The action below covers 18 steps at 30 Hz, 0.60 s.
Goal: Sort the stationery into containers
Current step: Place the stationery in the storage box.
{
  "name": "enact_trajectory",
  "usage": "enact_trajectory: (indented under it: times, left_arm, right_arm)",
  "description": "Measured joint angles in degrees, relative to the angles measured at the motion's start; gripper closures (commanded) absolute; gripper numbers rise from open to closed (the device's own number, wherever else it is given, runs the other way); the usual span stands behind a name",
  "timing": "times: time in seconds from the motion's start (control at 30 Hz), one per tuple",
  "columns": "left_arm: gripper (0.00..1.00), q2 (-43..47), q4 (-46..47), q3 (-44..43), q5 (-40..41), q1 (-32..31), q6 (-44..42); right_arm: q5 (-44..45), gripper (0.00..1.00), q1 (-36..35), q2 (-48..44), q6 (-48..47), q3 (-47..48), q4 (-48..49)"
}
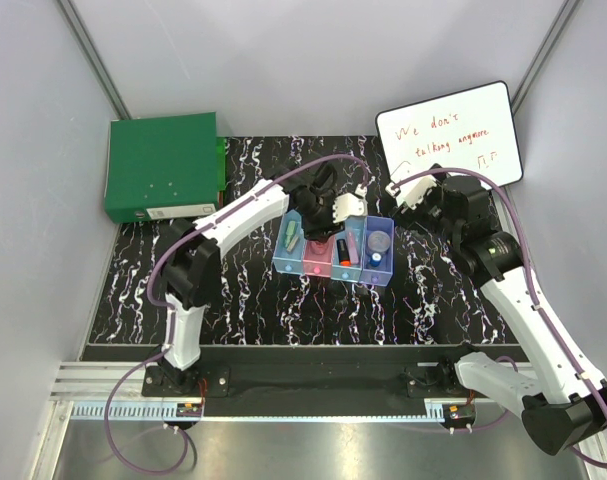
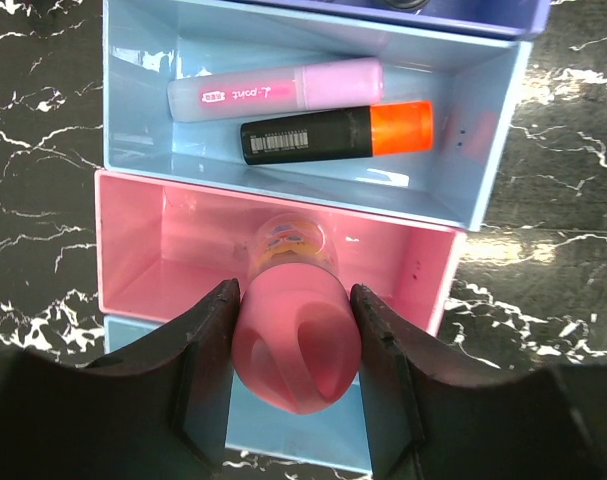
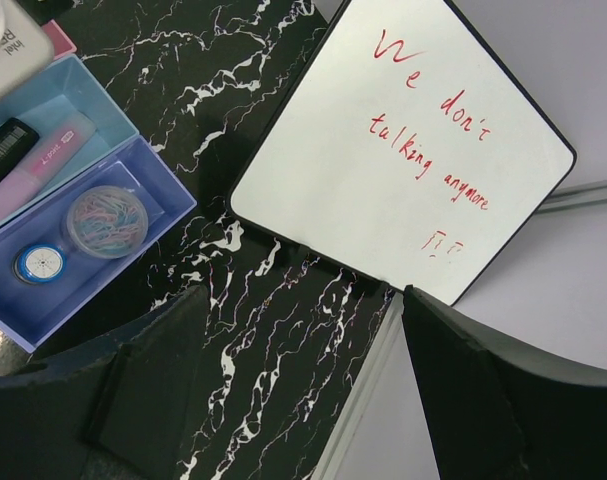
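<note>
- Upper left of the top view: large green box (image 1: 163,168) sat well apart from the bins.
- Centre: left gripper (image 2: 294,300) pinched the pink-capped tube (image 2: 295,355) over the pink bin (image 2: 133,235).
- Neighbouring light blue bin (image 2: 483,130): pink marker (image 2: 273,88) and orange marker (image 2: 333,135) lay side by side.
- Purple bin (image 3: 123,270): round disc (image 3: 107,218), small blue piece (image 3: 41,263).
- Right: right gripper (image 3: 301,375) was spread wide, holding nothing, near the white board (image 3: 383,160).

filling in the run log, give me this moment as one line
left hand: shut on pink-capped tube, over pink bin | right hand: open, empty, by whiteboard | step: tube not yet released
</note>
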<state>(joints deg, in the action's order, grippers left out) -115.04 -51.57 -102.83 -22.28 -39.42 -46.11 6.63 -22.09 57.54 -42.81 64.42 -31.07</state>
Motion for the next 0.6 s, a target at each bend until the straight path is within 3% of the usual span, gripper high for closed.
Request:
enact_trajectory:
  times: [0.03, 0.17, 0.3, 0.4, 0.6]
  left_arm:
    - [0.97, -0.37, 0.20, -0.13, -0.20, 0.17, -0.20]
    - [0.75, -1.70, 1.03, -0.87, -0.79, 0.87, -0.70]
    - [0.62, -2.38, 1.62, -1.88, -1.14, 1.53, -0.94]
    - [0.54, -2.40, 1.77, -2.43, -1.18, 1.86, -1.01]
    - [0.52, -2.38, 2.16, -2.58, -1.18, 2.25, -1.05]
  right_arm:
    - [0.00, 0.14, 0.00, 0.00, 0.11, 0.00, 0.07]
    - [-0.02, 0.14, 0.00, -0.02, 0.44, -0.61, 0.55]
    - [0.00, 0.14, 0.00, -0.07, 0.68, -1.14, 0.85]
    - [0.00, 0.14, 0.00, -0.15, 0.81, -1.14, 0.87]
    - [0.00, 0.14, 0.00, -0.28, 0.85, -1.14, 1.29]
